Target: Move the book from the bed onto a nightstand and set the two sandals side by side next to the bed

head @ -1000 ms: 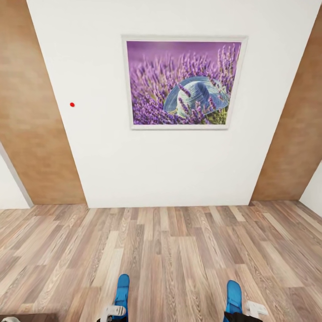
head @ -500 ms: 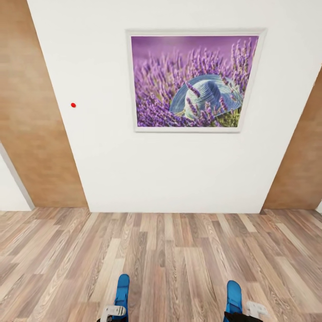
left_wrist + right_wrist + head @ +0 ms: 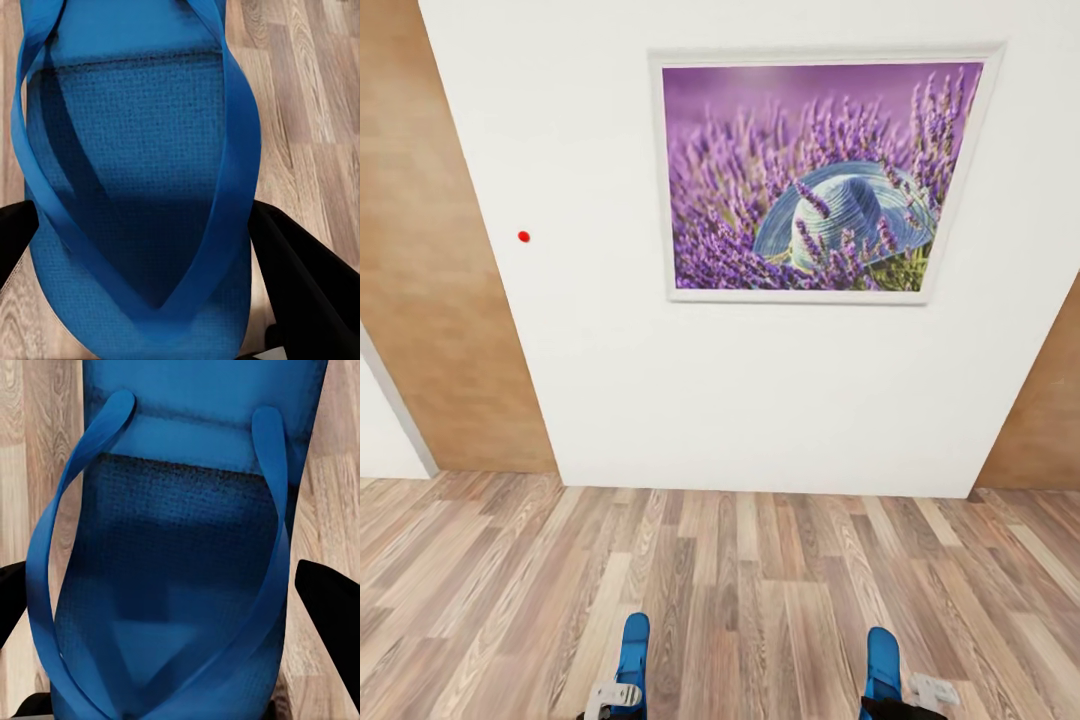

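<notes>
— While a white wall (image 3: 760,400) with a framed lavender picture (image 3: 820,180) is faced in the head view, which step is in hand?

— The carrying step, it is judged. One blue sandal (image 3: 142,187) is held in the left gripper (image 3: 150,247), and the other sandal (image 3: 180,570) is held in the right gripper (image 3: 176,607). In each wrist view, dark fingers are seen at both sides of the sole, so both pincers are taken as clenched on the sandals.

— Where are the sandals seen from above?

— At the lower edge of the head view, over the wood-plank floor (image 3: 760,580), well apart from each other.

— What is called for next?

— The base must probably be turned until the bed is found. After that, both sandals are to be lowered beside it and set close together. The book is left for later.

— Are containers seen?

— No container is seen, so nothing can be said of contents.
</notes>
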